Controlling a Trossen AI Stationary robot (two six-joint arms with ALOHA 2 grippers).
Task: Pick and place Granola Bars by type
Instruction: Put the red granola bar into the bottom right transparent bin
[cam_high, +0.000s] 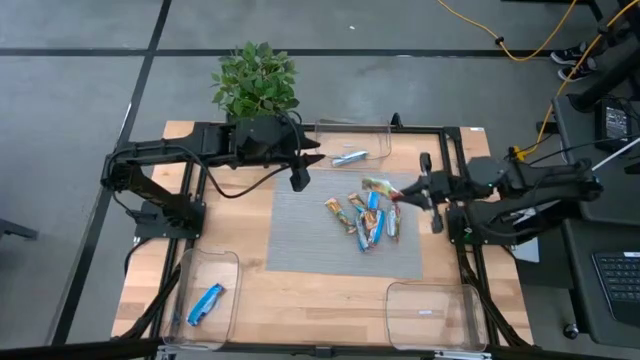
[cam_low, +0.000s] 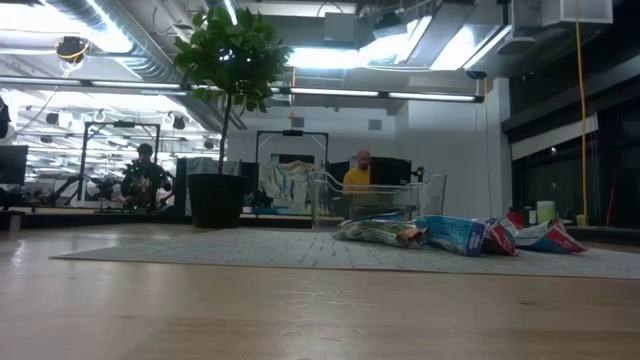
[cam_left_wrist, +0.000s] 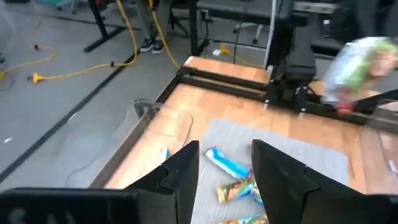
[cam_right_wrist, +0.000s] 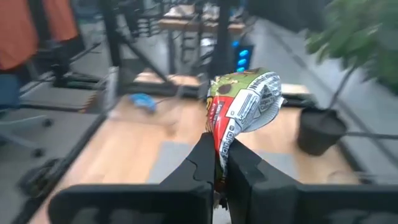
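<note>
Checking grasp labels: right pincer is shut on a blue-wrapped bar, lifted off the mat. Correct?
Not quite: the bar in the right pincer has a green, red and white wrapper, not blue. The right wrist view shows it plainly, pinched between the shut fingers. The rest holds: the high view shows it lifted above the grey mat beside the pile of bars.

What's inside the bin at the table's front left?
Front-left bin: one blue bar, lying flat. The clear walls hide nothing from above. The low view doesn't show this bin.
</note>
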